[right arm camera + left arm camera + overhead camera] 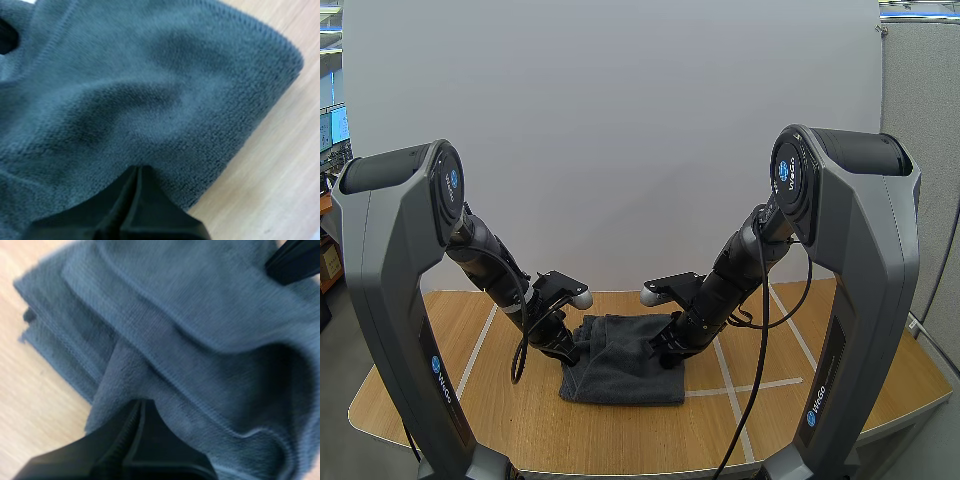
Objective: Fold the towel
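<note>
Grey towel (620,375), left edge first: our left gripper (142,405) rests on the cloth there, fingers closed. The towel lies on the table (470,400) between the two grippers, partly folded, upper layer bunched and raised. Our right gripper (137,170) rests near the right edge likewise; we judge that layer is not yet held for carrying over.

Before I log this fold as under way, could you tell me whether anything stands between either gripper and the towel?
Nothing visible does. The left gripper and the right gripper each press on the dark grey towel, which lies bunched on the wooden table.
</note>
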Controlling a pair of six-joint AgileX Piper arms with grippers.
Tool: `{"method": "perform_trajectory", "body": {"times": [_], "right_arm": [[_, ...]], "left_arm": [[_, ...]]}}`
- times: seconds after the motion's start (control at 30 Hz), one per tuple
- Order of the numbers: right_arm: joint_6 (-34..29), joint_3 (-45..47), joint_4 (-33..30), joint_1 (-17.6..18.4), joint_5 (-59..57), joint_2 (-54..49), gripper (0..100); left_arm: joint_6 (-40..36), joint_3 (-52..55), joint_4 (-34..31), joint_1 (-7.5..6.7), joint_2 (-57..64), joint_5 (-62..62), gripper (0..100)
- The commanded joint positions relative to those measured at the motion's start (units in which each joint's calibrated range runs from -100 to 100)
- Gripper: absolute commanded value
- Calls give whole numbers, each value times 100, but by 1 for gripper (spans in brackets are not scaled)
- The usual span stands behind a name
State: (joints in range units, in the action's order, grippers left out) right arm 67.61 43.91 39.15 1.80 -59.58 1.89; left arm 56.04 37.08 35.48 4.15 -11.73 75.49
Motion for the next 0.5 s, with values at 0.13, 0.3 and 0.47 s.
{"method": "perform_trajectory", "body": {"times": [0.13, 0.3, 0.47], "right_arm": [[-23, -263, -58, -11, -97, -900, 0], [-177, -903, -127, -11, 28, -597, 0], [-243, -1388, -137, -11, 70, 21, 0]], "left_arm": [[-74, -655, 321, 6, 784, 734, 0], [-193, -1282, 331, 6, 565, 695, 0], [-385, -1804, 334, 6, -159, 593, 0]]}}
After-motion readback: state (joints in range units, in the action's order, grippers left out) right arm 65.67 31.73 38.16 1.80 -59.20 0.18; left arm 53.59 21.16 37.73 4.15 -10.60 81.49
